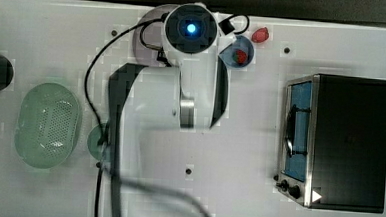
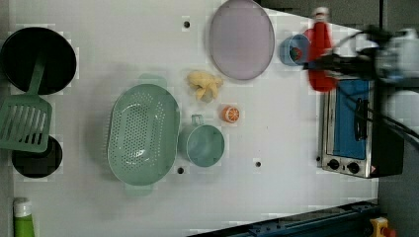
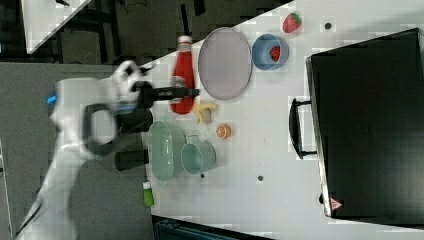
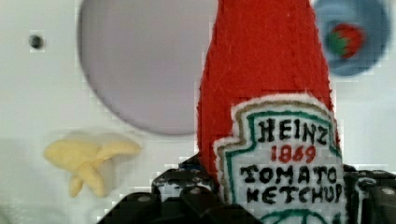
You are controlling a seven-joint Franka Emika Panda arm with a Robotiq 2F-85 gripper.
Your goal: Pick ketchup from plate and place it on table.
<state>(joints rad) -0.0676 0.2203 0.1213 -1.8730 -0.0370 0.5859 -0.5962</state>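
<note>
Ketchup, a red soft-looking plush bottle (image 4: 261, 88) with stitched label, is clamped low on its body in the hand (image 4: 261, 205), lifted clear of the mauve round plate (image 4: 140, 65); likely light and squashy.

In the top view, most of the plate (image 1: 146, 30) is covered by the arm (image 1: 193, 63). The ketchup (image 4: 266, 93) is cut off at both ends in the wrist view, its lower label cut off by the bottom edge between the fingers (image 4: 187, 196). The arm is blurred in the left view. The toaster oven (image 3: 370, 125) is clipped at the right view's right edge.
</note>
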